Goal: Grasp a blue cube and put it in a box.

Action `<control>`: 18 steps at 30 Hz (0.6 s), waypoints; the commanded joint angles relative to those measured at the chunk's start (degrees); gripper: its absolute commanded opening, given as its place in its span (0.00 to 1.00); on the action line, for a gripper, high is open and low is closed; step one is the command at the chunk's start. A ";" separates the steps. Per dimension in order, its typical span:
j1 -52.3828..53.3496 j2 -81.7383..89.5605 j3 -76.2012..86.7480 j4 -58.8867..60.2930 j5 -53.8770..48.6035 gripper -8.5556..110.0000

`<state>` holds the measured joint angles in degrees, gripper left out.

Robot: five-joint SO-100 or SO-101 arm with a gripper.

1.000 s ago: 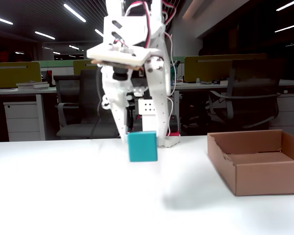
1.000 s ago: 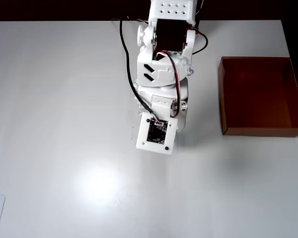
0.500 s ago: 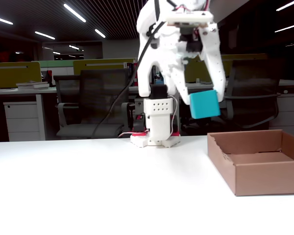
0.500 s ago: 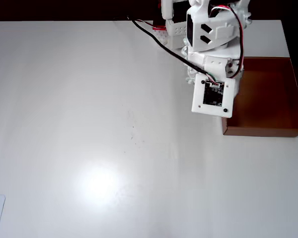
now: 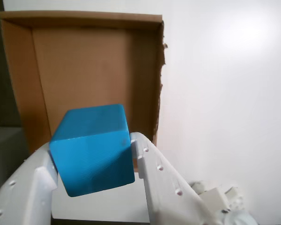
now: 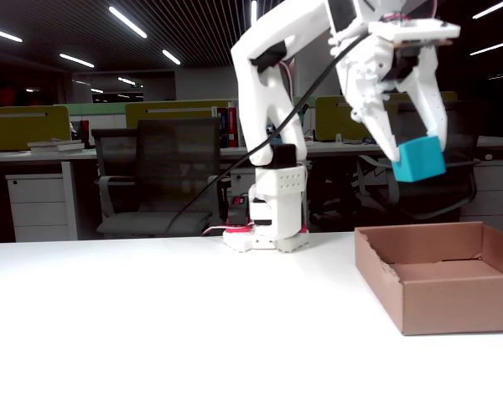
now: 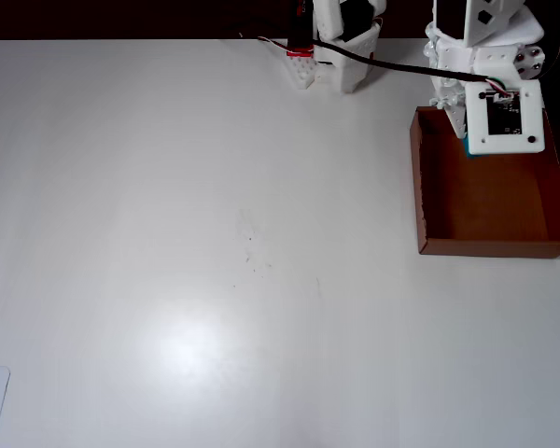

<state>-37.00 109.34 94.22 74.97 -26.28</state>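
Wrist view: the gripper pinches the blue cube between both fingers, the box open beneath it.

Fixed view: the cube hangs well above the box, clearing its walls.

Overhead view: the arm covers the box's far end, positioned for a drop inside.

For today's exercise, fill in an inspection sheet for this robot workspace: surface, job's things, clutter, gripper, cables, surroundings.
Surface: white table, a few faint specks.
Job's things: blue cube held in the air above the box; box empty.
Clutter: nothing seen.
Gripper: gripper shut on the cube, over the box's far end.
Cables: black cable runs from base to arm.
Surroundings: dim office, desks and chair behind.
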 commanded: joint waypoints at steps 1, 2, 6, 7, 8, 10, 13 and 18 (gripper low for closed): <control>-2.37 2.46 2.90 -3.16 1.85 0.18; -3.08 2.29 4.22 -4.39 2.46 0.18; -5.27 0.26 8.70 -9.67 3.78 0.18; -5.63 -0.44 9.49 -10.99 3.87 0.18; -5.98 -1.23 10.28 -12.22 3.96 0.18; -6.77 -3.08 11.43 -14.85 4.22 0.18; -7.47 -6.77 12.04 -18.63 4.75 0.18; -8.35 -13.45 11.51 -23.99 5.36 0.18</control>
<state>-44.74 96.50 106.70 53.17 -21.27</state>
